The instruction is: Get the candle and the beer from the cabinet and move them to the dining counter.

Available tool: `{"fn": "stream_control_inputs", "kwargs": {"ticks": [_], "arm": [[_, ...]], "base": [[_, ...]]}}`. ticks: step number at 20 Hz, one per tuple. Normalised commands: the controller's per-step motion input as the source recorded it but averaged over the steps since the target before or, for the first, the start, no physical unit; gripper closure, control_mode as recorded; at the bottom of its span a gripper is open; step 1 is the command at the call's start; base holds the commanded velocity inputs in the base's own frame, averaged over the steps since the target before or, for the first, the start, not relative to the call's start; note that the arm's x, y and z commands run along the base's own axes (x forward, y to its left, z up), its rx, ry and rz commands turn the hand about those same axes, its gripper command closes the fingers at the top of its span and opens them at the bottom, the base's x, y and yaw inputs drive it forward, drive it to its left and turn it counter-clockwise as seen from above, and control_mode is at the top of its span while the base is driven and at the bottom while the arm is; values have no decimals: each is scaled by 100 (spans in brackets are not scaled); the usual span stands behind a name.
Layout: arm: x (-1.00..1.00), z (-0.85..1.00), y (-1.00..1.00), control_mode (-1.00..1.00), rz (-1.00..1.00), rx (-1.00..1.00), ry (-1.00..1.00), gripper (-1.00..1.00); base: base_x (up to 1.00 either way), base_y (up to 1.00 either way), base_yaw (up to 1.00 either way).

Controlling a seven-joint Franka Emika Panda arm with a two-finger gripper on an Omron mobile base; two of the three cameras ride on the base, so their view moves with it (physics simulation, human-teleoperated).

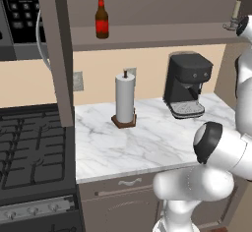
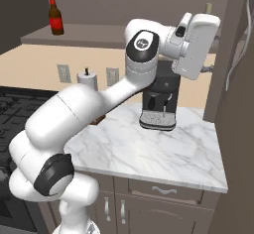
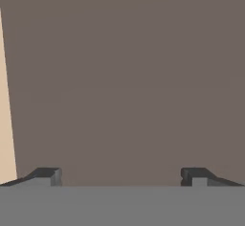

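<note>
Candle [image 1: 236, 9]: short pale stick on a small silvery-grey holder, upright on the cabinet [image 1: 147, 34] shelf at its far right end, just beside the robot's raised hand in the left base view; in the right base view its pale tip shows above the hand, and whether hand and candle touch cannot be told. Beer [image 1: 102, 16]: dark brown bottle with red label, upright on the same shelf, well apart from the jaws, toward the shelf's left end. Cabinet: grey-brown, one door [image 1: 55, 49] swung open and seen edge-on between the shelf and the stove side. Gripper [image 3: 119, 176]: jaws spread wide with nothing between the fingertips [image 3: 48, 176], facing a flat grey-brown cabinet surface, a beige strip of wall at the left edge of the hand view. Below the jaws, counter [image 1: 147, 142]: white marble with grey veining, carrying a black coffee machine [image 1: 187, 86] almost directly beneath the hand, and a white paper-towel roll [image 1: 125, 98] on a brown wooden base farther to the left, under the beer. Beyond the roll: black stove [image 1: 29, 147] and, above it, a dark microwave [image 1: 19, 14].
</note>
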Motion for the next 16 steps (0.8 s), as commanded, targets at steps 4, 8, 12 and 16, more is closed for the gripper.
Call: {"fn": "stream_control_inputs", "kwargs": {"ticks": [4,8,12,16], "arm": [[-57,5,18,-100,0,0,-29,-100],[-66,8,68,-100,0,3,-50,-100],[-54,0,82,-100,4,12,-51,-100],[-31,-11,77,-100,13,21,-46,-100]], "base": [[0,0,0],[0,0,0],[0,0,0],[0,0,0]]}}
